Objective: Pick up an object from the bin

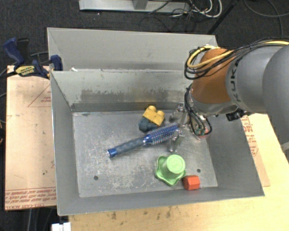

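1. The grey bin takes up the middle of the frame. The left part of its floor is bare, scuffed metal.
2. A blue brush lies slantwise across the centre, with its thin handle pointing to the lower left and its bristled head rising to the right. It is the thing nearest the end effector, so I judge it the likely pick.
3. Just above the brush's middle sits a dark blue lump. A yellow block touches it on the upper right, and both are near the back wall.
4. Below the brush head rests a green cup-like piece, apart from the brush.
5. The end effector is down at the right tip of the brush head, touching it or just beside it. I cannot tell whether it is released or clenched, nor whether the brush is in its grip.
6. A small orange block lies at the lower right, just beside the green piece.
7. The arm enters from the right edge of the frame.
8. The brush looks light and made of stiff plastic, though its bristles would give and could slip. Held at the very tip, so long a thing would probably droop or swing. The neck, where head meets handle, seems the firmer place to hold it.
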`<state>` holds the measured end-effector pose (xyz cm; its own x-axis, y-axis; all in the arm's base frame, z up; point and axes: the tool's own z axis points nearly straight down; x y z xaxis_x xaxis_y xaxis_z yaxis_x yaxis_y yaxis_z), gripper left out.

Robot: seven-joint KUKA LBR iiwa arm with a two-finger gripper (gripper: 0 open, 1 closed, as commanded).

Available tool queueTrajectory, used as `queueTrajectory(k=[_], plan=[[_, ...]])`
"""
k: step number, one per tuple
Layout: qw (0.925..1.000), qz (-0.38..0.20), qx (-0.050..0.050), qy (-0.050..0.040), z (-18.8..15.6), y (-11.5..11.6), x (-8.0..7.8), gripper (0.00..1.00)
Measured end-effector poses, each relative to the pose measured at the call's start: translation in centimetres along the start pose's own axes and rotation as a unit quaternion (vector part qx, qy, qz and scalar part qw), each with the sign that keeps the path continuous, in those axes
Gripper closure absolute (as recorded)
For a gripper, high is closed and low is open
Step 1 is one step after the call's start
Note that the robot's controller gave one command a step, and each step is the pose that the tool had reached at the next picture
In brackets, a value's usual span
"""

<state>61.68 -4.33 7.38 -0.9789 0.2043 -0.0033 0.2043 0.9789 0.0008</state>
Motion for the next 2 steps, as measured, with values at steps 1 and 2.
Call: queueTrajectory(k=[1,2], plan=[[1.0000,0.000,-0.001,-0.0050,-0.4,0.0,-0.2,1.00],[0.9981,-0.062,0.000,-0.0028,-14.7,-0.7,1.6,1.00]])
